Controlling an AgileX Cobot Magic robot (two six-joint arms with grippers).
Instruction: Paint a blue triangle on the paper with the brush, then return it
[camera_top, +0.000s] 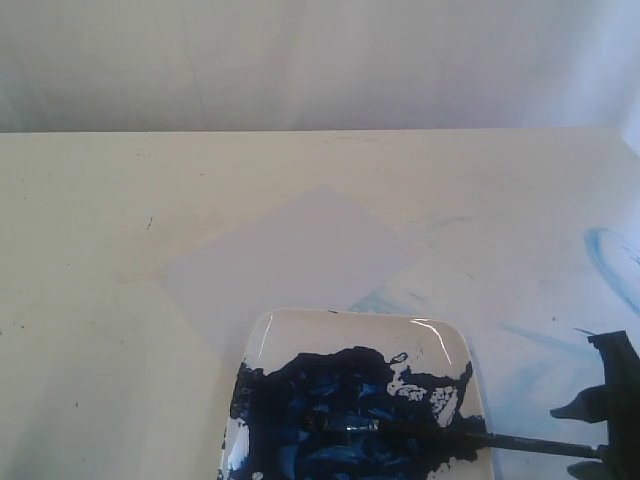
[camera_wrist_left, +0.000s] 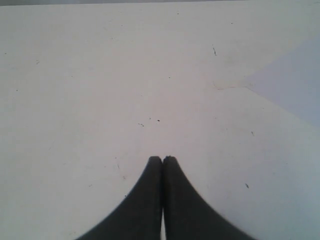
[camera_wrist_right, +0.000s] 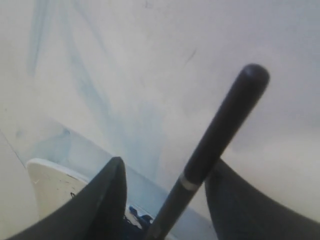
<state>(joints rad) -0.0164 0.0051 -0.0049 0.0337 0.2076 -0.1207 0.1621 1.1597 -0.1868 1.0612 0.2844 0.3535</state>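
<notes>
The paper (camera_top: 300, 260) lies diamond-wise in mid-table, and I see no blue triangle on it. The brush (camera_top: 450, 435) rests across the white plate (camera_top: 300, 330), its bristles in the dark-blue paint mass (camera_top: 330, 410) and its black handle pointing right. My right gripper (camera_top: 585, 440) is at the handle's end. In the right wrist view the gripper (camera_wrist_right: 166, 164) is open, with the brush handle (camera_wrist_right: 220, 135) passing through the wide gap between its fingers. My left gripper (camera_wrist_left: 162, 159) is shut on nothing above bare table, with a corner of the paper (camera_wrist_left: 295, 85) off to one side.
Pale-blue smears (camera_top: 610, 260) stain the table at the right, beyond the plate. The plate's rim (camera_wrist_right: 50, 180) shows under the right gripper. The table's far edge meets a white backdrop (camera_top: 320, 60).
</notes>
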